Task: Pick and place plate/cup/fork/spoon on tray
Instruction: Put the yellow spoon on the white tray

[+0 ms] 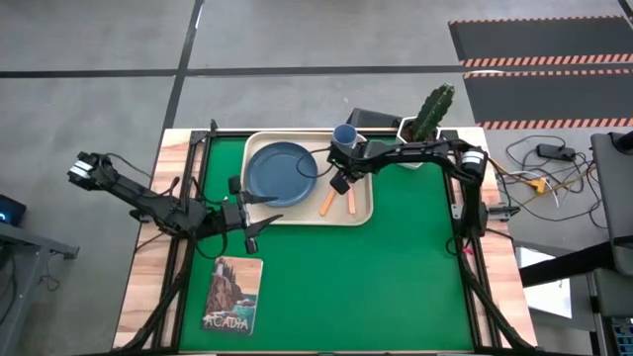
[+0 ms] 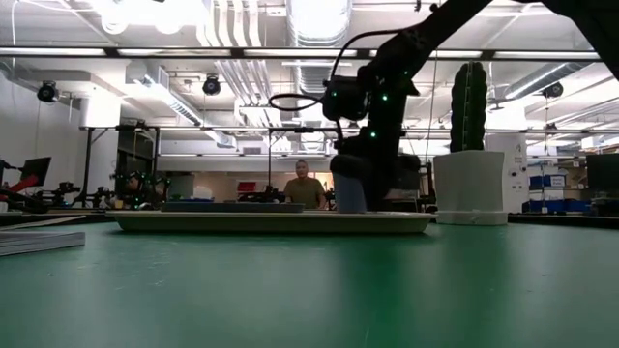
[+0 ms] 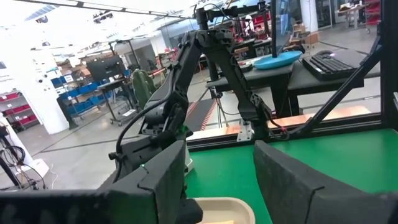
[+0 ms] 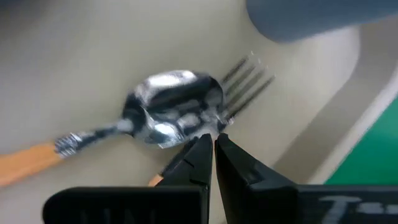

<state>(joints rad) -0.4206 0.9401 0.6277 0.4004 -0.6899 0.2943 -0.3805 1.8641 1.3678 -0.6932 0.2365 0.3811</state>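
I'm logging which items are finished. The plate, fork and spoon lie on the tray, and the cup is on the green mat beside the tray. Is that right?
Not quite. The cup is not on the green mat; the high view shows it at the tray's far edge, next to the right arm. Whether it stands inside the rim cannot be told. The plate, fork and spoon do lie on the tray.

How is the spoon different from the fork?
The spoon ends in a shiny oval bowl; the fork ends in thin separate tines. The spoon's orange handle shows clearly, while the fork's is mostly hidden behind the right gripper. Both are silvery metal and lie close together on the cream tray.
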